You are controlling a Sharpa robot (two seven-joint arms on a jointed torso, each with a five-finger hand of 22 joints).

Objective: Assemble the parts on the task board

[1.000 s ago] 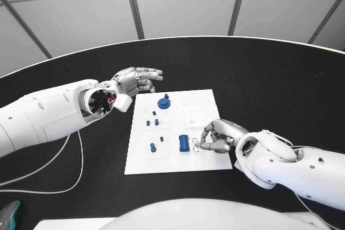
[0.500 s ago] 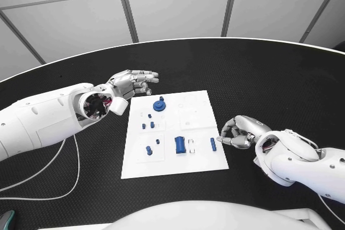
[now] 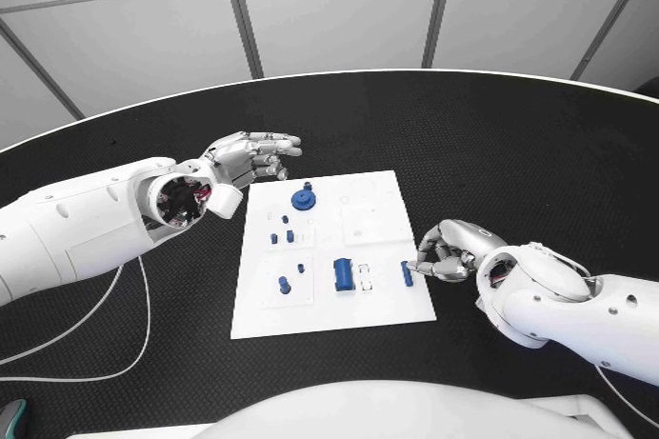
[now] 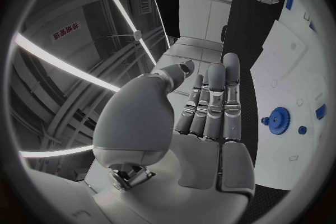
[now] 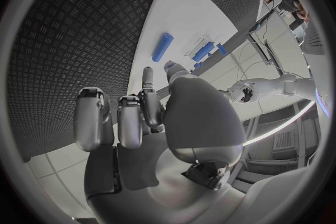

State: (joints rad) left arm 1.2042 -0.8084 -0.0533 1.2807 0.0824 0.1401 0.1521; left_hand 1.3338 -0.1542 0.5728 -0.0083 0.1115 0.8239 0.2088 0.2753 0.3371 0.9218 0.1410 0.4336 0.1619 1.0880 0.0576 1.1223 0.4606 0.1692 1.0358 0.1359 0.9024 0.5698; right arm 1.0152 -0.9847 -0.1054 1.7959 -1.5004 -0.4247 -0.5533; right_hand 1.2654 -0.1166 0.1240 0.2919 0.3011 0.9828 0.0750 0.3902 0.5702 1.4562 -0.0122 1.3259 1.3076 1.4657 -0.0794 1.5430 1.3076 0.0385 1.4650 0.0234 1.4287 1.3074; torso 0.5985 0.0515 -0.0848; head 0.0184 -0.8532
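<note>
Overhead head camera, two wrist fisheyes

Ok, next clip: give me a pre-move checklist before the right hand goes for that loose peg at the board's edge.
1. Peg lies free on the board, near its right edge: ok.
2. Right hand empty: ok, fingers curled, nothing in them.
3. Right hand beside the peg: ok; whether it touches cannot tell.
4. Left hand off the board: ok, open, beyond the far left corner.
5. Gear and block away from the peg: ok.
6. Target hole for the peg: cannot tell.
</note>
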